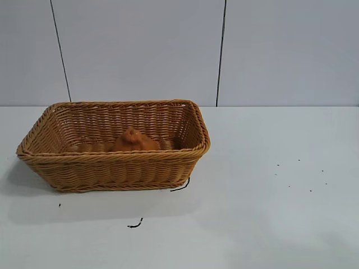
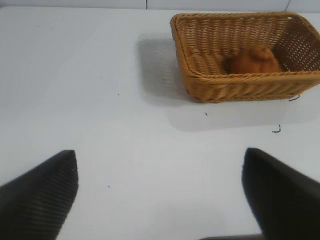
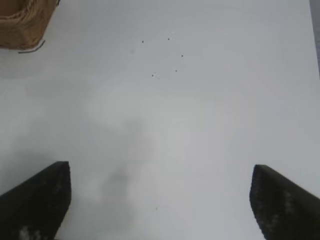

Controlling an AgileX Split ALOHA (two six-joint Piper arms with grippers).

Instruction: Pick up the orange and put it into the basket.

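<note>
A tan wicker basket [image 1: 115,147] sits on a pale table [image 1: 269,213], toward the left of the exterior view, in front of a plain panelled wall [image 1: 140,50]. The orange [image 1: 133,140] rests on the basket floor near the middle, close to the front wall, with its knobby bump pointing up. Only its upper half shows above the braided rim, so it lies well down inside rather than perched on the edge. Judging from this, the task looks complete.

Neither arm appears in the exterior view. In the left wrist view, the left gripper [image 2: 160,192] hangs over bare table, well apart from the basket [image 2: 245,55] and the orange [image 2: 254,61]. Its two dark fingers [image 2: 42,192] are spread wide and hold nothing — a stance that suits an arm parked clear of the work.

In the right wrist view, the right gripper [image 3: 160,197] is likewise over bare table, its fingers [image 3: 37,195] spread wide and empty. Only a corner of the basket [image 3: 22,25] shows at the frame's edge. A few dark specks [image 3: 165,55] dot the table, and short black strands [image 1: 134,224] lie in front of the basket.
</note>
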